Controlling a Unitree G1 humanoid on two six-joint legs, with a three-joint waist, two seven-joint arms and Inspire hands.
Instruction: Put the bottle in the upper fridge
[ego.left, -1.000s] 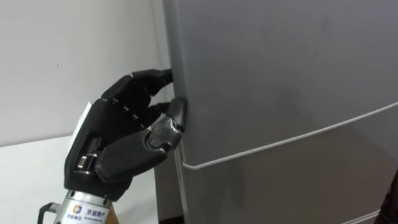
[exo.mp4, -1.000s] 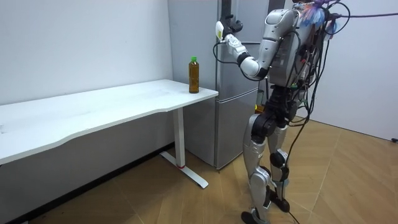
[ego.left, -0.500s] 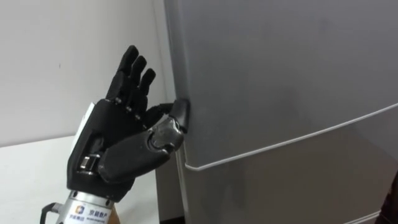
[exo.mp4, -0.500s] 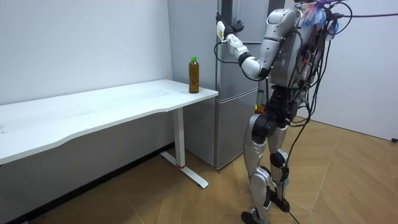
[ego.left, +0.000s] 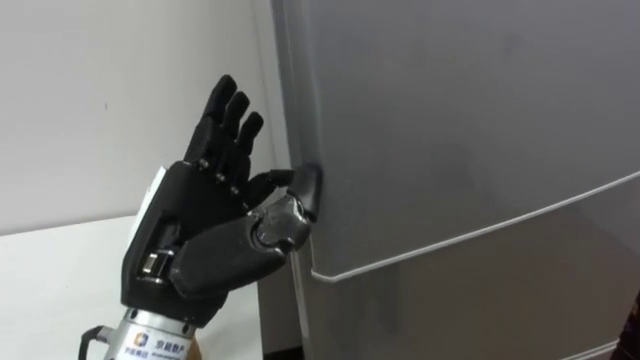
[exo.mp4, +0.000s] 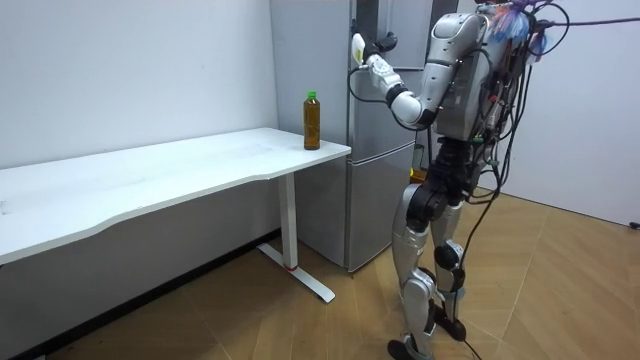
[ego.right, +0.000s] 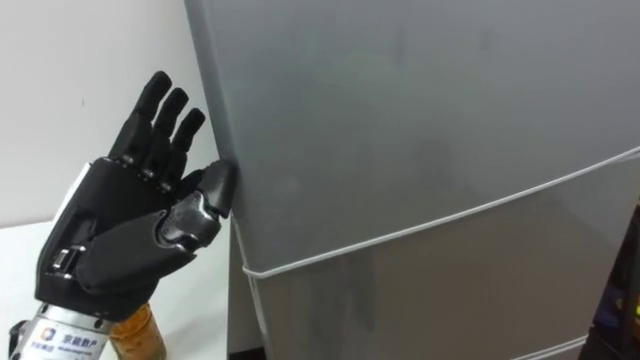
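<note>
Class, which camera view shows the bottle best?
The room view: the bottle stands whole, upright on the table's end near the fridge. The right eye view catches a brown part under the left hand.

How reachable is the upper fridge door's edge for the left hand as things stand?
Probably yes: the left hand is open right beside the upper fridge door, its thumb at the door's left edge, three fingers straight and one bent toward the thumb, and nothing stands between them.

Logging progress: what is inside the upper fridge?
Cannot be seen: the upper fridge door is closed. The open left hand is at its edge; the bottle stands on the table.
</note>
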